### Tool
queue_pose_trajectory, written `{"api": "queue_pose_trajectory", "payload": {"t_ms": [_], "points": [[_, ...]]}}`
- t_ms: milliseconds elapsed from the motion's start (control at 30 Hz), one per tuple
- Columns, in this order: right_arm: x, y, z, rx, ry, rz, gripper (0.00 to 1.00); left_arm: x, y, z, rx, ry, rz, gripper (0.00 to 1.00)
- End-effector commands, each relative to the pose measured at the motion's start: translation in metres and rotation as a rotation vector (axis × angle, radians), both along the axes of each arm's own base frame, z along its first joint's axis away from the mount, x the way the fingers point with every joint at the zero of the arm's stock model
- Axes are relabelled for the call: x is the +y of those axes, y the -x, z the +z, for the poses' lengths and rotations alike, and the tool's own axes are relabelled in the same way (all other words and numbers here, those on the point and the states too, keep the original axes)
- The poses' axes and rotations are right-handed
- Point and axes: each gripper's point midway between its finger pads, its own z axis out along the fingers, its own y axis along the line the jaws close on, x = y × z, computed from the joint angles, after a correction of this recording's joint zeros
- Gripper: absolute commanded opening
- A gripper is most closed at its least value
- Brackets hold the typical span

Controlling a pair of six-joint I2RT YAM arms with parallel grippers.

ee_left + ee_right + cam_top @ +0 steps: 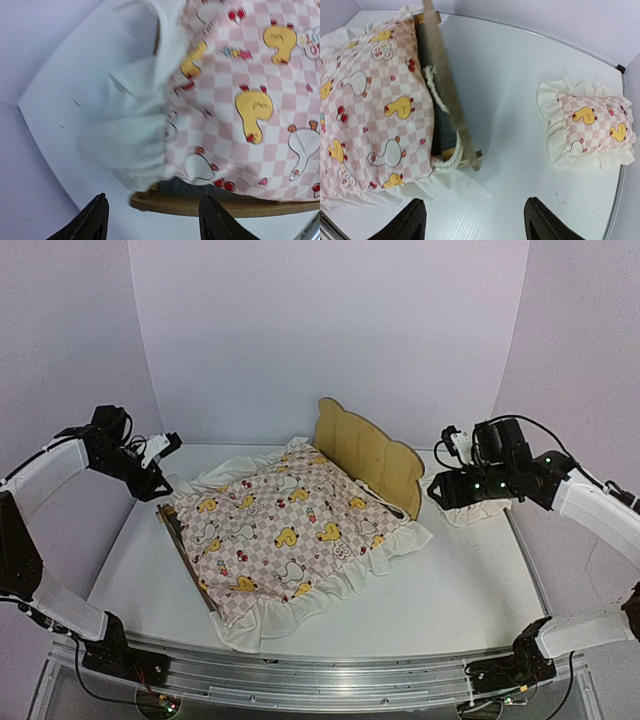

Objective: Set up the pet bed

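Judging quilt step done: quilt (285, 530) drapes the pet bed (365, 450) at centre of the table (450, 600). Left gripper (155, 222) and right gripper (475, 220) hover empty, jaws apart. Next likely needs right gripper down onto the pillow (590, 122), lying apart from the bed.

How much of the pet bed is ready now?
Done: the quilt is spread over the pet bed. In hand: nothing. The left gripper and right gripper are both open and empty. Left: the pillow lies on the table outside the bed, not yet placed on it.
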Motion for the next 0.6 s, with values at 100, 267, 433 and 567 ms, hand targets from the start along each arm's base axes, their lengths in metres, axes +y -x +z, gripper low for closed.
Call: {"api": "queue_pose_trajectory", "payload": {"t_ms": [100, 267, 433, 567], "points": [[0.04, -0.069, 0.043, -0.088, -0.21, 0.2, 0.71, 0.005, 0.063, -0.063, 0.281, 0.005, 0.06, 0.62], [0.047, -0.084, 0.027, -0.038, -0.223, 0.218, 0.6, 0.012, 0.072, -0.09, 0.307, -0.048, 0.052, 0.63], [0.039, -0.093, 0.017, -0.006, -0.239, 0.118, 0.3, 0.002, 0.057, -0.112, 0.235, -0.004, 0.024, 0.62], [0.015, -0.079, 0.022, -0.04, -0.207, 0.008, 0.18, -0.027, 0.027, -0.104, 0.182, 0.042, -0.029, 0.62]]}}
